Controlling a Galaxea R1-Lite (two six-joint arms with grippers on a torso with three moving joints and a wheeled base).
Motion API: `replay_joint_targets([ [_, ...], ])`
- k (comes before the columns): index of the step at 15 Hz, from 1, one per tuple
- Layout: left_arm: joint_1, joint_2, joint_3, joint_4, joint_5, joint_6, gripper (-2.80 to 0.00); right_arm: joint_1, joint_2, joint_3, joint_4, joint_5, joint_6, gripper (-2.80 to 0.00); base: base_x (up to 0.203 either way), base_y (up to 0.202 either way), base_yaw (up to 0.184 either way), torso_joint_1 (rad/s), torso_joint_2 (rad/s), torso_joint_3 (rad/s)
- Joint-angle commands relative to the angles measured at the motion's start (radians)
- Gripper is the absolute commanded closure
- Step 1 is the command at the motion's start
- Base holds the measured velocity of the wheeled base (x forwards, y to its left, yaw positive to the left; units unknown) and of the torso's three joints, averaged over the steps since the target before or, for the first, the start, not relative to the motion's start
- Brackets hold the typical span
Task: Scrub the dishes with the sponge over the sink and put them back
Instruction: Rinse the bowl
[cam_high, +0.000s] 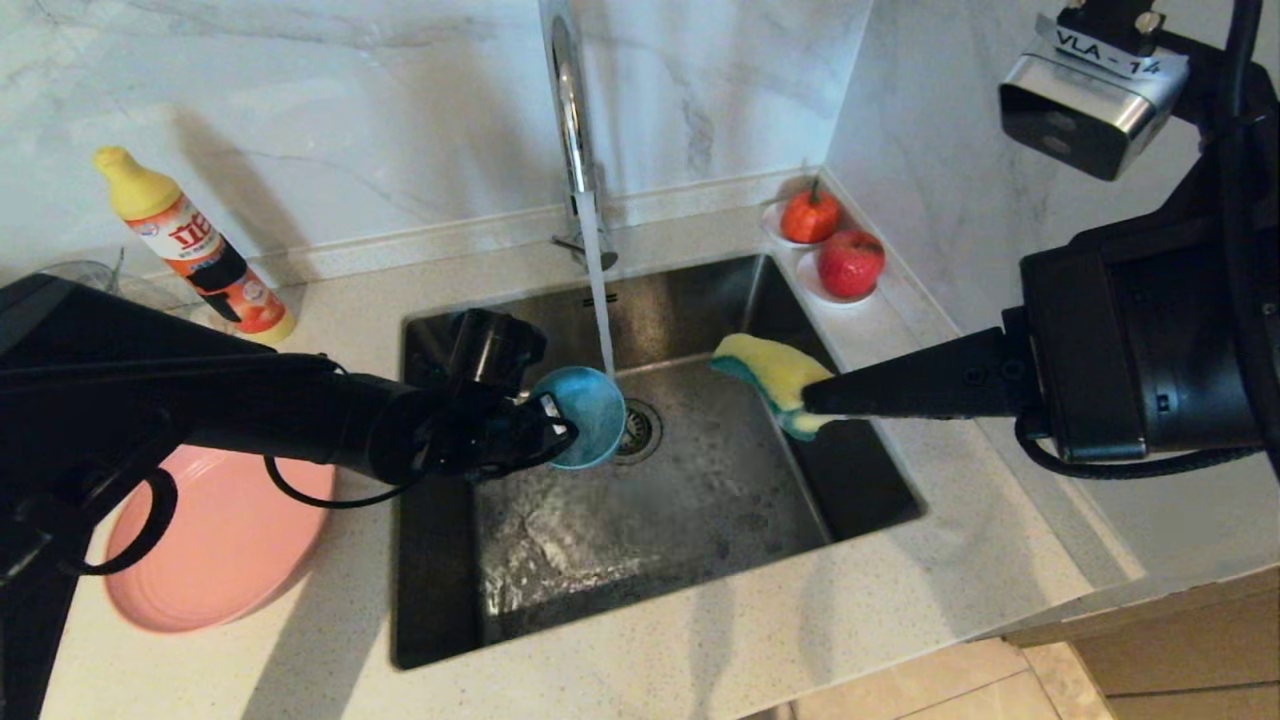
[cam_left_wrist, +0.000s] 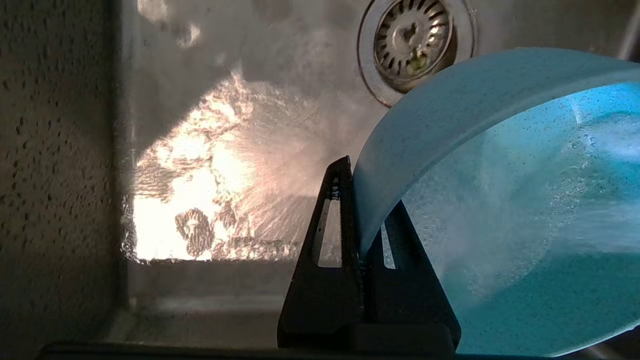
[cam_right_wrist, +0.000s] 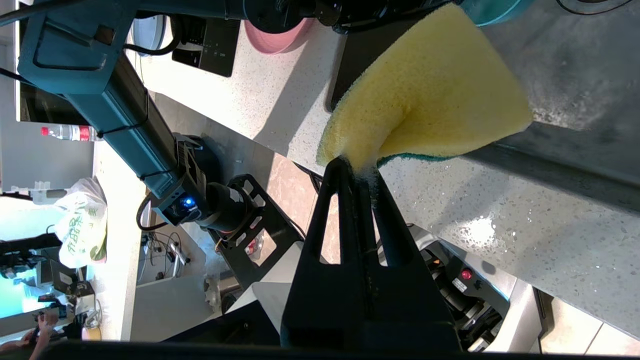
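My left gripper (cam_high: 555, 432) is shut on the rim of the teal-blue bowl (cam_high: 590, 415), holding it tilted over the sink (cam_high: 700, 520) near the drain. Faucet water falls onto the bowl's rim. In the left wrist view the bowl (cam_left_wrist: 500, 200) fills the frame beside the left gripper (cam_left_wrist: 357, 200), water spraying inside it. My right gripper (cam_high: 812, 402) is shut on the yellow sponge (cam_high: 775, 375), held above the sink's right side, apart from the bowl. In the right wrist view the sponge (cam_right_wrist: 430, 95) bends from the right gripper (cam_right_wrist: 357, 167). The pink plate (cam_high: 225, 545) lies on the counter left of the sink.
The chrome faucet (cam_high: 572, 120) runs at the back of the sink. A yellow-capped detergent bottle (cam_high: 195, 245) leans at the back left. Two white saucers with red fruit (cam_high: 835, 250) sit at the back right corner. The strainer drain (cam_left_wrist: 412, 37) lies just right of the bowl.
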Motion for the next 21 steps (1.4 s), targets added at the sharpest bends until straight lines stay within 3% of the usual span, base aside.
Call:
replay_joint_targets([
  [1, -0.001, 0.016, -0.014, 0.001, 0.002, -0.004, 0.0, -0.003, -0.001, 0.001, 0.003, 0.001, 0.001, 0.0, 0.0, 0.0, 0.0, 0.0, 0.0, 0.0],
  [12, -0.002, 0.02, -0.016, 0.008, 0.002, -0.017, 0.0, -0.013, -0.023, 0.01, 0.003, 0.004, 0.001, 0.0, 0.0, 0.0, 0.0, 0.0, 0.0, 0.0],
  [15, 0.003, -0.027, 0.054, 0.011, 0.01, -0.01, 0.0, -0.016, -0.032, 0.017, 0.004, 0.004, 0.003, 0.0, 0.0, 0.0, 0.0, 0.0, 0.0, 0.0],
  [21, 0.032, -0.246, 0.203, -0.089, 0.13, 0.096, 0.0, -0.036, -0.051, 0.036, 0.004, 0.0, 0.01, 0.0, 0.0, 0.0, 0.0, 0.0, 0.0, 0.0],
])
